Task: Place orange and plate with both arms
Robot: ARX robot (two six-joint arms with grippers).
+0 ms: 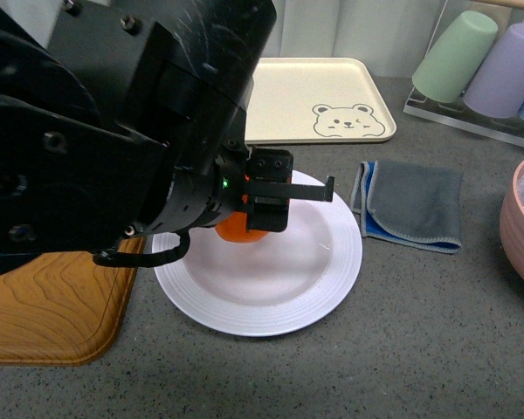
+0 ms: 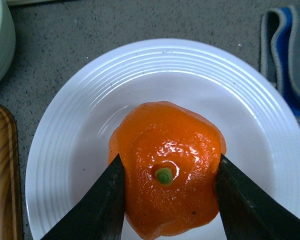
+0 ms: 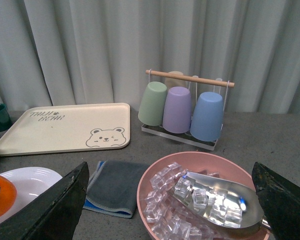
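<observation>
Orange [image 2: 166,195] is being pinched by the left gripper [image 2: 170,161] over the white plate's [image 2: 190,65] well, while the right gripper [image 3: 170,167] is hanging spread wide near the pink ice bowl [image 1: 517,231].

plate [image 1: 306,288]: middle of the surface, toward the near edge
orange [image 2: 167,185]: on the plate, in its well
bear tray [image 1: 288,96]: behind the plate, by the far edge
cloth [image 1: 415,205]: just right of the plate
wooden tray [image 1: 44,305]: just left of the plate
cup rack [image 3: 190,78]: far right corner
ice bowl [image 1: 511,218]: right edge, before the cup rack
</observation>
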